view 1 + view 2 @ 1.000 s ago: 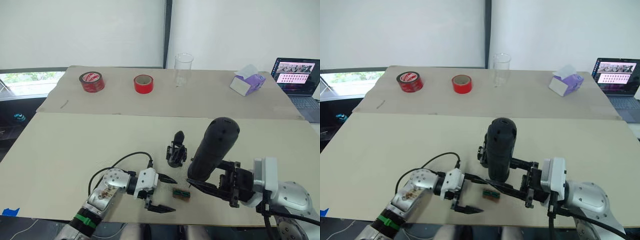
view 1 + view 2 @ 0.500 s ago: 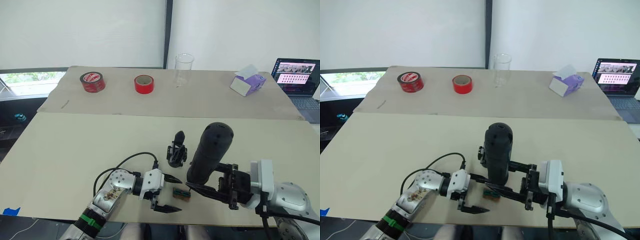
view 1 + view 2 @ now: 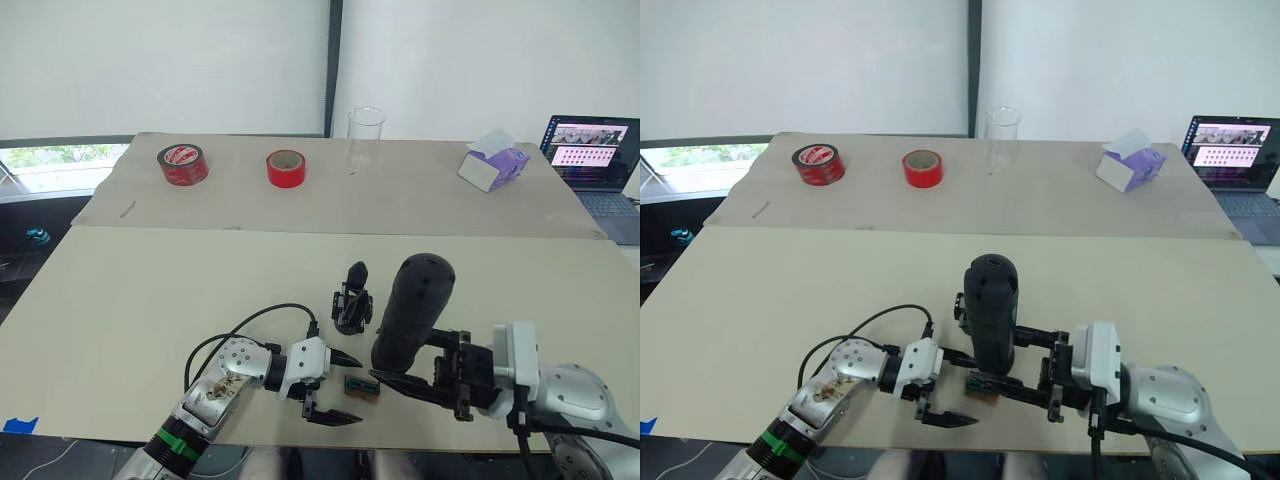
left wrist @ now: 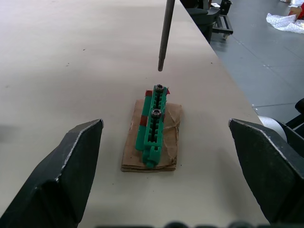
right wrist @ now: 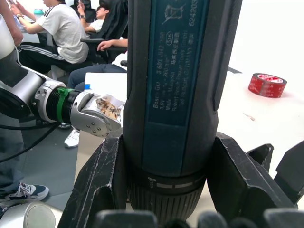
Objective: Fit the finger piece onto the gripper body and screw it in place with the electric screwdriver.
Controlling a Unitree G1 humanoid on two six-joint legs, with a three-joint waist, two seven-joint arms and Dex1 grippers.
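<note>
The electric screwdriver (image 3: 412,308) stands nearly upright near the front edge of the table (image 3: 150,290), clamped between the two fingers of the right gripper (image 3: 400,380), its thin metal bit (image 4: 164,33) hanging just above the far end of a green screw holder (image 4: 154,121). That holder carries two screws and sits on a brown cardboard scrap (image 4: 169,142), close to the table's front edge. Printed text runs down the blue panel of the tool in the right wrist view; "Bosch GO" and "3 601" are readable, some of the rest is too small to make out.

Just behind the screwdriver stands the gripper body (image 3: 352,298), upright with its pointed finger up, apart from both arms. The left gripper (image 3: 335,388) rests low by the front edge, fingers spread wide with nothing between them, the green holder just beyond their tips.

Open table lies to the left and behind. Along the back are two red tape rolls (image 3: 183,163) and (image 3: 286,167), a clear cup (image 3: 366,138), a purple tissue box (image 3: 492,167), and a laptop (image 3: 592,155) with its screen lit. Seated people (image 5: 61,28) show beyond the table in the right wrist view.
</note>
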